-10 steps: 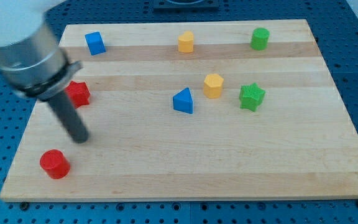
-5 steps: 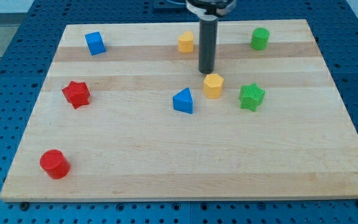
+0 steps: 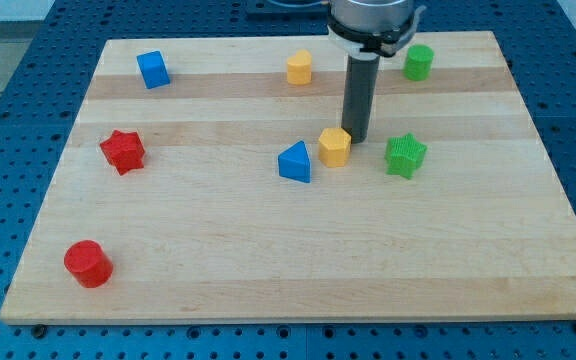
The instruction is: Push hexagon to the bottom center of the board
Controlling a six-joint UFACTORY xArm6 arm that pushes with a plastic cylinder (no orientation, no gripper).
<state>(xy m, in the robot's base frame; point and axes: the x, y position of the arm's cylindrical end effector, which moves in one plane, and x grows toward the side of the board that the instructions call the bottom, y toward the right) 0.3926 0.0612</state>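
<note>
The yellow hexagon block (image 3: 334, 147) sits a little right of the board's middle, close beside the blue triangle block (image 3: 295, 162) on its left. My tip (image 3: 356, 137) rests on the board at the hexagon's upper right edge, touching it or nearly so. The rod rises straight up from there towards the view's top. The green star block (image 3: 405, 155) lies to the right of my tip.
A second yellow block (image 3: 299, 69), a blue cube (image 3: 153, 69) and a green cylinder (image 3: 419, 62) stand along the board's top. A red star (image 3: 123, 151) lies at the left and a red cylinder (image 3: 88, 264) at the bottom left of the wooden board (image 3: 268, 280).
My tip swept from the board's left to above the hexagon, then moved down and right against it. The hexagon has shifted slightly down and left, towards the blue triangle.
</note>
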